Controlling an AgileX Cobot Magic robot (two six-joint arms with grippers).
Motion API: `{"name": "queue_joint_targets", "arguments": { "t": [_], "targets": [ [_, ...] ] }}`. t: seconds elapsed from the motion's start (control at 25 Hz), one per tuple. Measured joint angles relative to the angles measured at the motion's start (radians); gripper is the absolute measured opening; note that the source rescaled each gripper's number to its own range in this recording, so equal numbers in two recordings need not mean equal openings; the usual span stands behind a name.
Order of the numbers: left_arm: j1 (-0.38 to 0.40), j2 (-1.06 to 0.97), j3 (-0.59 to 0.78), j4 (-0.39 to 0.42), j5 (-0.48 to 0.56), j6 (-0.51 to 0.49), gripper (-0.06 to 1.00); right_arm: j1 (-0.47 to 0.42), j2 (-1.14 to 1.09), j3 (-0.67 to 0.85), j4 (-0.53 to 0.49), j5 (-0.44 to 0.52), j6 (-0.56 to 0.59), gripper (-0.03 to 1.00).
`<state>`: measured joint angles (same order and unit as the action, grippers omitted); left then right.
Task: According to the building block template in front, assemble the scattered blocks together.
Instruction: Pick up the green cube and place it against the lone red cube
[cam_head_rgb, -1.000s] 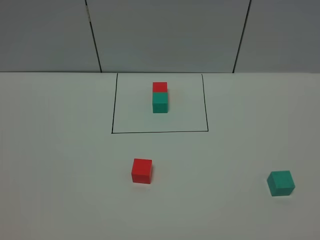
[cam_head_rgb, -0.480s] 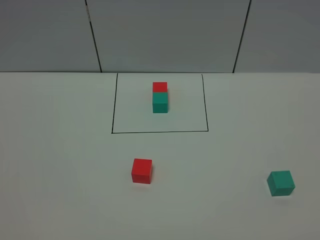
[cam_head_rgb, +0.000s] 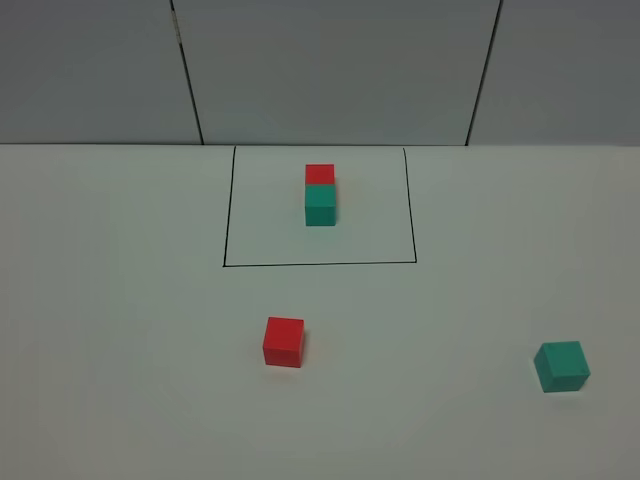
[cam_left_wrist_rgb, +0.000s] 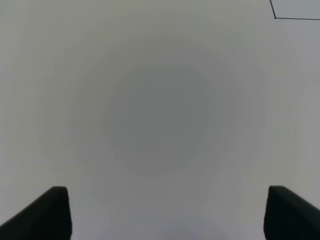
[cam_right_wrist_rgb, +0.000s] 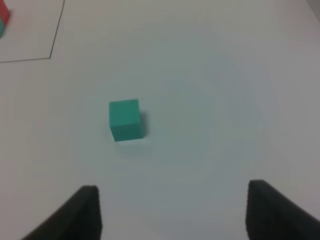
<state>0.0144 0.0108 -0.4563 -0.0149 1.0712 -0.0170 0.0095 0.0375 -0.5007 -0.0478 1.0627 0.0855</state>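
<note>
High cam: white table (cam_head_rgb: 120, 300), grey panelled wall (cam_head_rgb: 330, 70) behind. At the far side, approx. mid-table, is a thin black rectangle (cam_head_rgb: 320, 264) drawn on the top. Inside it is the template pair (cam_head_rgb: 320, 195): red cube at the back, teal one in front, faces touching, both flat on the table. The loose blocks lie outside the frame, on the near side. The red cube (cam_head_rgb: 284, 342) is a bit left of centre, near the frame's front line but not touching it. The teal cube (cam_head_rgb: 561, 366) is way off to the right, well apart from the red one and turned slightly askew.

Left wrist cam: left claw (cam_left_wrist_rgb: 166, 189) is spread v. wide, w/ only the two dark fingertips (cam_left_wrist_rgb: 47, 215) showing at the pic's edge. There's nothing between them, just bare table. One corner of the black rectangle (cam_left_wrist_rgb: 287, 18) is in shot, well ahead of the claw.

Right wrist cam: right claw (cam_right_wrist_rgb: 174, 186) is also parted, fingers (cam_right_wrist_rgb: 82, 215) apart w/ nothing gripped. The teal cube (cam_right_wrist_rgb: 125, 119) sits on the table ahead of the tips, clear of both, touching neither. Further on is part of the frame line (cam_right_wrist_rgb: 55, 35), and a sliver of the template pair (cam_right_wrist_rgb: 2, 17) right at the pic's corner, too cropped to say more.
</note>
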Motion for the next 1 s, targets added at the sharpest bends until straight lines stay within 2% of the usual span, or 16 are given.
{"name": "queue_joint_targets", "arguments": {
  "t": [1.0],
  "targets": [
    [0.000,0.000,0.000,-0.001,0.000,0.000,0.94,0.000,0.000,0.000,-0.017,0.000,0.000,0.59]
  ]
}}
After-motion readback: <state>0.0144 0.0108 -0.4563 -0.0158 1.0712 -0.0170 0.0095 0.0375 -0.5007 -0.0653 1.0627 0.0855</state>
